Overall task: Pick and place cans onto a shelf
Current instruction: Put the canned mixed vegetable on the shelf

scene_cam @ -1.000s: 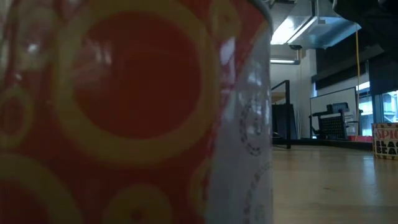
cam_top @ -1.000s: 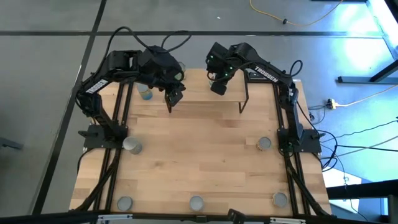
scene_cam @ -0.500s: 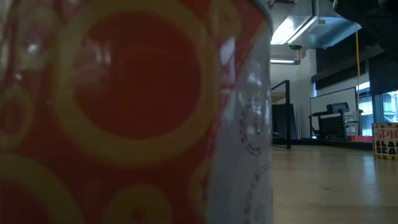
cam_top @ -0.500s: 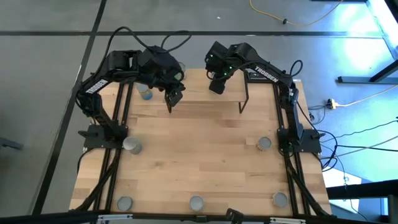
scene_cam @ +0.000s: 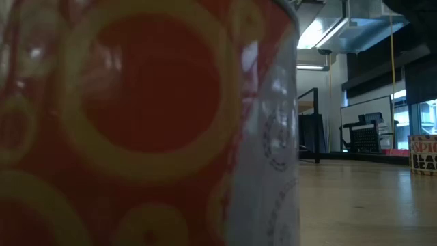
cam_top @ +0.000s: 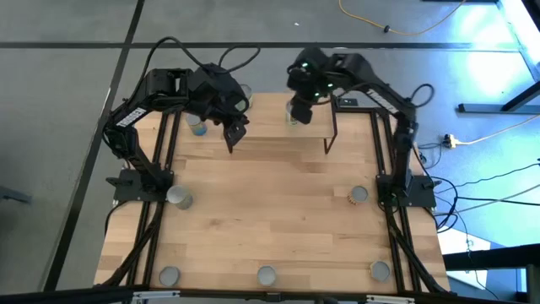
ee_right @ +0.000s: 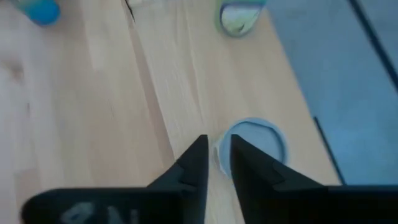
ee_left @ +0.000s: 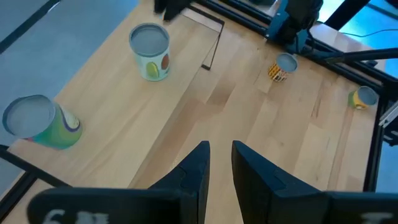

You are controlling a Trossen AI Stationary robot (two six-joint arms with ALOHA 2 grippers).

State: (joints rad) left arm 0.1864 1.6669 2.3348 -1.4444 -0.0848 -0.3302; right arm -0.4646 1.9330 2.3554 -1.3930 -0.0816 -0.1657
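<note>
Hovering over the far end of the worktop [cam_top: 270,211], the right tool [cam_top: 300,111] is hanging above the shelf [cam_top: 283,135], and a can [ee_right: 252,142] is sitting on the wood just past its fingertips [ee_right: 198,155] — beside them, not between them. The two fingers are standing close together with a narrow gap, grasping nothing. Another can [ee_right: 238,16] is standing farther off on the same surface.

The left tool [cam_top: 234,128] is waiting over the shelf's left end, its fingers [ee_left: 198,163] likewise nearly together and holding nothing; bare wood is lying beneath them. Four cans [ee_left: 150,51] are showing well ahead of it in its wrist view — one [ee_left: 38,121] nearer the edge, all upright.

Cans are standing on the worktop: one at the left side [cam_top: 179,198], one at the right [cam_top: 359,195], and three along the near edge [cam_top: 266,274]. One red-and-yellow can [scene_cam: 136,123] is filling most of the low view.
</note>
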